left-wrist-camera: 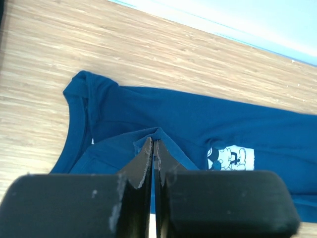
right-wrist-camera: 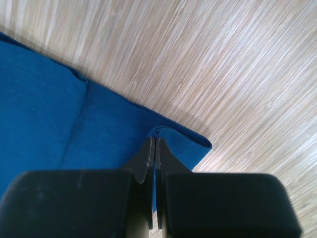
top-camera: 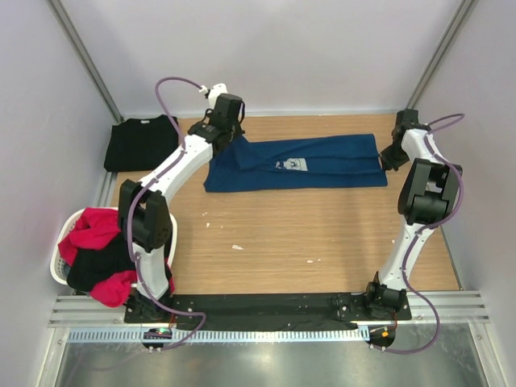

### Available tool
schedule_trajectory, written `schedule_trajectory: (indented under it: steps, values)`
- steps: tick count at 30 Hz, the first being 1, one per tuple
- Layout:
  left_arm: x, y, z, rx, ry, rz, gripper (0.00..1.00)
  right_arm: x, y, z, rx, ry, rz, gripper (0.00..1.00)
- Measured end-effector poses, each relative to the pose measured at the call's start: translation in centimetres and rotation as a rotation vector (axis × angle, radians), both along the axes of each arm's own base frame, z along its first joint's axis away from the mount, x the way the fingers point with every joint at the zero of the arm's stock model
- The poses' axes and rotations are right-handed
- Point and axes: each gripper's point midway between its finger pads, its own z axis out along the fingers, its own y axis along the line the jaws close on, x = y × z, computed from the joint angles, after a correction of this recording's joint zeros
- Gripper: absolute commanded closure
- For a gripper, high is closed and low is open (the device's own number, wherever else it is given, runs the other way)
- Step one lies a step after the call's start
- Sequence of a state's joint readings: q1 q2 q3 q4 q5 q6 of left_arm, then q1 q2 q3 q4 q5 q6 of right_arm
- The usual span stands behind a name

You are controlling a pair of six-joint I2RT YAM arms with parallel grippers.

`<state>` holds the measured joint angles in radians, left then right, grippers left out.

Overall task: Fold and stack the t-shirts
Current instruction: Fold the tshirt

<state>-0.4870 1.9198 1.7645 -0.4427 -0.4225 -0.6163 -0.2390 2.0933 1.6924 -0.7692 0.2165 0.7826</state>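
Observation:
A navy blue t-shirt with a pale square mouse print lies folded lengthwise across the far half of the table. My left gripper is shut on a fold of its cloth near the collar; the print shows to the right of the fingers. My right gripper is shut on the shirt's hem corner at the right end. A folded black t-shirt lies at the far left. Red and black t-shirts fill a basket at the left.
The white laundry basket stands on the table's near left corner. Small white crumbs lie on the wooden table. Grey walls close in the far side and both flanks. A metal rail runs along the near edge.

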Motion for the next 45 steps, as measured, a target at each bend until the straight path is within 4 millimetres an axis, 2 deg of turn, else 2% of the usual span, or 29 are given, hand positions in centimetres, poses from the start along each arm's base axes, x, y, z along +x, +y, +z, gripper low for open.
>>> schedule_trajectory:
  steps: [3, 8, 14, 19, 30, 31, 32, 33, 34, 36, 37, 41, 43, 45]
  values:
    - [0.4, -0.2, -0.5, -0.003, 0.001, 0.003, 1.0, 0.0, 0.0, -0.7, 0.004, 0.015, 0.0, 0.99]
    - [1.0, -0.4, -2.6, 0.013, 0.03, 0.004, 1.0, 0.9, -0.1, -1.9, 0.01, 0.026, 0.002, 0.99]
    - [1.6, -0.4, -4.5, 0.026, 0.055, 0.009, 1.0, 2.1, -0.3, -2.4, 0.013, 0.018, 0.011, 0.99]
    - [2.6, -0.8, -5.0, 0.023, 0.048, 0.006, 1.0, 2.4, -0.3, -3.0, 0.016, 0.027, 0.017, 0.99]
    - [4.2, -1.3, -6.5, 0.036, 0.044, -0.003, 1.0, 2.6, -0.3, -2.9, 0.02, 0.031, 0.018, 0.98]
    - [4.4, -1.3, -6.8, 0.036, 0.045, -0.001, 0.95, 2.6, -0.3, -2.9, 0.021, 0.031, 0.019, 0.93]
    - [4.7, -1.3, -7.0, 0.034, 0.046, -0.002, 0.86, 2.7, -0.3, -2.9, 0.022, 0.032, 0.019, 0.87]
    - [4.9, -1.3, -7.1, 0.032, 0.045, -0.001, 0.74, 2.8, -0.3, -2.8, 0.023, 0.031, 0.019, 0.81]
    - [5.1, -1.3, -7.3, 0.03, 0.045, 0.0, 0.54, 3.0, -0.3, -2.8, 0.025, 0.028, 0.019, 0.7]
    - [5.4, -1.2, -7.6, 0.031, 0.051, -0.002, 0.38, 3.3, -0.3, -2.6, 0.028, 0.025, 0.024, 0.56]
    - [5.5, -1.0, -7.7, 0.028, 0.051, 0.004, 0.24, 3.6, -0.3, -2.5, 0.031, 0.02, 0.029, 0.45]
    - [5.9, -0.6, -6.6, 0.026, 0.046, 0.01, 0.06, 4.5, -0.2, -1.0, 0.038, -0.003, 0.05, 0.25]
    - [6.1, -0.4, -5.5, 0.019, 0.036, 0.016, 0.01, 5.1, -0.3, 0.2, 0.031, -0.03, 0.068, 0.19]
    - [6.1, 0.0, -4.0, -0.005, 0.03, 0.024, 0.0, 5.2, -0.3, 1.2, 0.024, -0.045, 0.077, 0.17]
